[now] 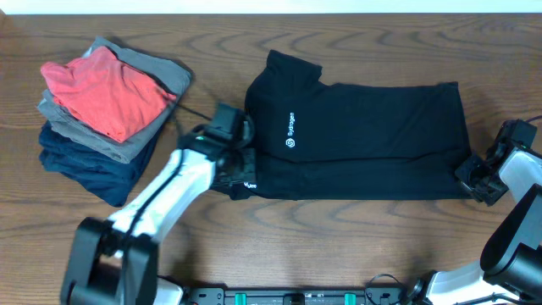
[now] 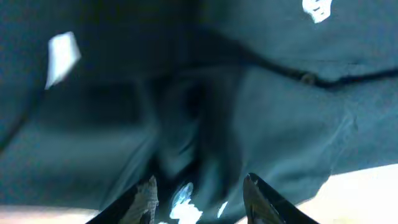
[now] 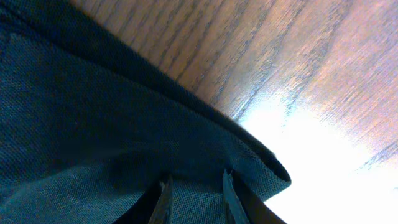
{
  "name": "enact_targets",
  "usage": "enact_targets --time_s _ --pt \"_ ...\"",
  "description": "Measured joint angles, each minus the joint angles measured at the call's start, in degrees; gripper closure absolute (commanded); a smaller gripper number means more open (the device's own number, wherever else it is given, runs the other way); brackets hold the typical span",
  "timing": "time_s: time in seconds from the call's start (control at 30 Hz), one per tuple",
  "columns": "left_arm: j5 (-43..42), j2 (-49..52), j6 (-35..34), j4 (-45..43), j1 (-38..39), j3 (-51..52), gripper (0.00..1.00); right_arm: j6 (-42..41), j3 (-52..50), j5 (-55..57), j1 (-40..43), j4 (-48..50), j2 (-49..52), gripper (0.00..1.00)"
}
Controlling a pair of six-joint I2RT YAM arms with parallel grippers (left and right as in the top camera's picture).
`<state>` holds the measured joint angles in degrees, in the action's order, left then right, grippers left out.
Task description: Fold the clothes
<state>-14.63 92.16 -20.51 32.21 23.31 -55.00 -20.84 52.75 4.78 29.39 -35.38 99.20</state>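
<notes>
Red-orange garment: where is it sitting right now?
Overhead view: the red-orange garment tops a stack of folded grey and navy garments at the table's left side, left of the black T-shirt.

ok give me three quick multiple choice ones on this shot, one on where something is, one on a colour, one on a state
1. Where does the folded stack sit from the black T-shirt?
A) on the side of the left arm
B) on the right arm's side
C) on top of it

2. The stack's top garment is:
A) navy
B) red-orange
C) white

3. The right claw is:
A) wide open in the air
B) shut on the T-shirt's corner
C) holding a cup

Answers:
1 A, the overhead view shows the stack beside the left arm.
2 B, the red-orange piece lies uppermost.
3 B, its wrist view shows fabric pinched between the fingers.
</notes>
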Motion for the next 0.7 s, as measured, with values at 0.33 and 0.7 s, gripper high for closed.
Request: enact_targets --time_s 0.33,0.7 --pt "1.16 9.03 -0.13 -4.57 0.70 -0.55 0.53 0.00 0.00 0.02 0.00 -0.04 0.00 0.73" --pt "2.82 9.09 -2.16 5.31 0.76 -1.40 0.53 -0.70 0.28 1.73 0.17 -4.94 -0.07 0.75"
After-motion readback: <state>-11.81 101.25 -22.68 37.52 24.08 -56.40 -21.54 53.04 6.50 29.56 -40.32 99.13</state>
